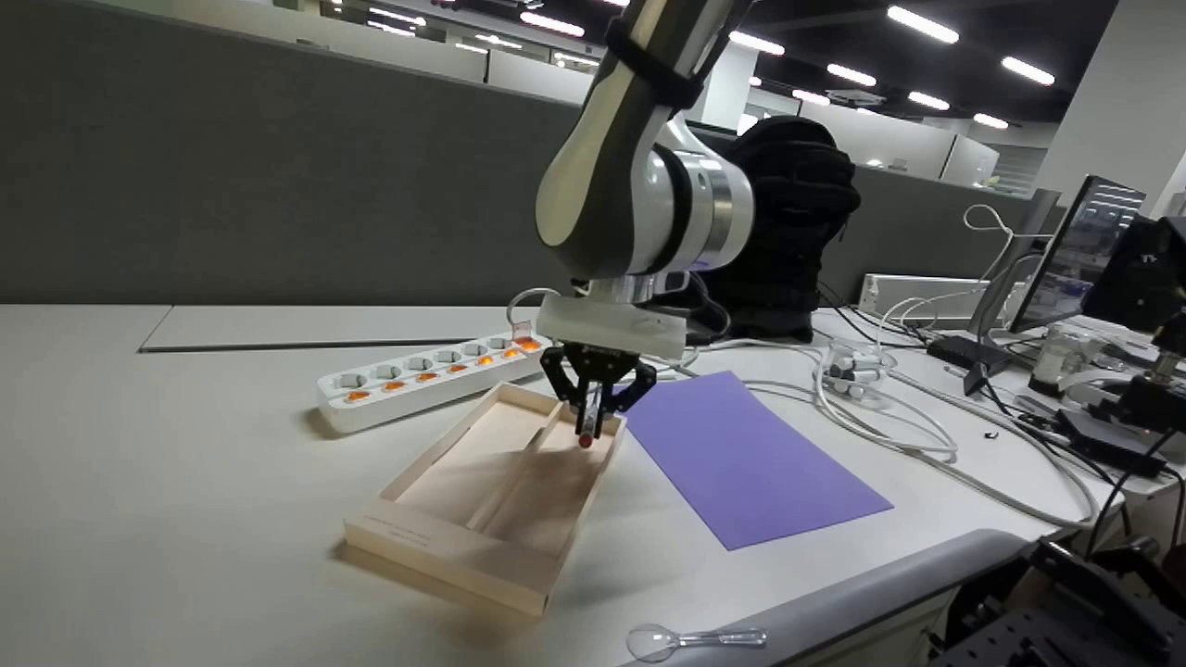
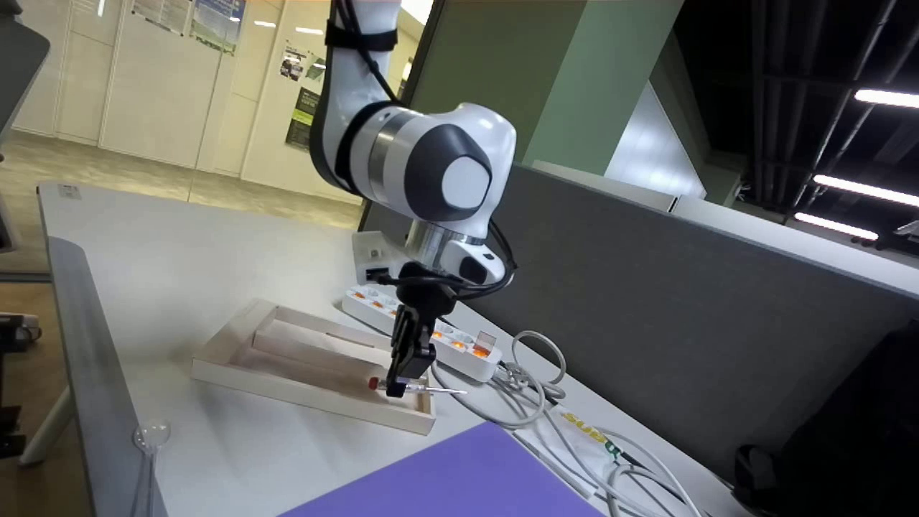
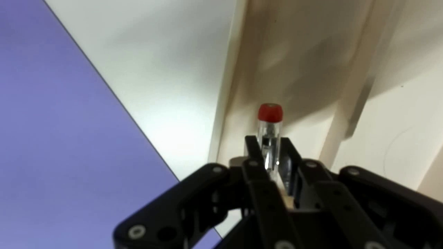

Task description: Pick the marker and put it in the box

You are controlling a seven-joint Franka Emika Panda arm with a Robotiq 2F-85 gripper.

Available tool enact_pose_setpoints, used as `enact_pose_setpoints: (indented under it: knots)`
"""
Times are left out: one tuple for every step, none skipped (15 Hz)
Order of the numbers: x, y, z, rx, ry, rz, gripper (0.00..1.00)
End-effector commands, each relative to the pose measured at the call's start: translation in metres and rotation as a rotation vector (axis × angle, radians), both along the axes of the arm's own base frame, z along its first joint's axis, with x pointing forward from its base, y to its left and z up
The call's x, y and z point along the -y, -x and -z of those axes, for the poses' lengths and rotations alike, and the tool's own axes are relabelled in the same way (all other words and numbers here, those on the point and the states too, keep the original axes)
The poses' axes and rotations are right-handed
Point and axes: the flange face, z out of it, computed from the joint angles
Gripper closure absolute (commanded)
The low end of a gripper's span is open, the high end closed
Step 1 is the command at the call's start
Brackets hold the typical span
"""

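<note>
Jaws clenched on the marker (image 3: 270, 138) over the box (image 1: 445, 560), well in from the grey edge (image 1: 871, 597) of the worktop (image 1: 185, 482); probably light, stiff, slick, best gripped mid-length.

Arm (image 2: 402, 143): glossy white and dark grey, rounded. Black strap (image 2: 361, 37), 11 o'clock in an exterior view; thin black cables (image 2: 375, 74) along the arm. At the strap's 6 o'clock: black band (image 1: 682, 199), silver ring (image 1: 720, 199), both exterior views. Dark grey cap (image 2: 422, 176), white disc (image 2: 467, 183) on it. Wrist (image 2: 467, 253) white; silver collar (image 2: 428, 244) at its 10 o'clock, black oval (image 2: 472, 271), black cable loop (image 2: 512, 262) at 3 o'clock. White plate (image 1: 611, 322) at 12 o'clock of the fingers (image 3: 263, 193). Those: black, angular, jointed, pale round screws (image 3: 137, 231); the 7 o'clock one in the wrist view is ringed.
</note>
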Motion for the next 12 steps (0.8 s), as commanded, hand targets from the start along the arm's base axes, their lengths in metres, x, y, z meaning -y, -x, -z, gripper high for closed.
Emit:
enact_pose_setpoints:
  knots:
    - [-0.0148, -0.0029, 0.0107, 0.004, 0.001, 0.083, 0.95]
    - [-0.0181, -0.0025, 0.0125, 0.005, -0.002, 0.092, 0.95]
    - [-0.0206, -0.0028, 0.0128, 0.009, -0.005, 0.099, 0.95]
    - [-0.0221, -0.0034, 0.0122, 0.01, -0.008, 0.108, 0.95]
    - [-0.0229, -0.0036, 0.0114, 0.008, -0.013, 0.114, 0.95]
    - [-0.0229, -0.0038, 0.0109, 0.002, -0.017, 0.122, 0.57]
    - [-0.0226, -0.0039, 0.0102, -0.001, -0.023, 0.129, 0.56]
    - [-0.0218, -0.0039, 0.0094, -0.003, -0.027, 0.134, 0.51]
    - [-0.0213, -0.0039, 0.0088, -0.003, -0.032, 0.142, 0.43]
    - [-0.0203, -0.0041, 0.0077, -0.004, -0.037, 0.146, 0.38]
    - [-0.0192, -0.0044, 0.0066, -0.004, -0.043, 0.153, 0.31]
    - [-0.0178, -0.0046, 0.0054, -0.006, -0.049, 0.16, 0.23]
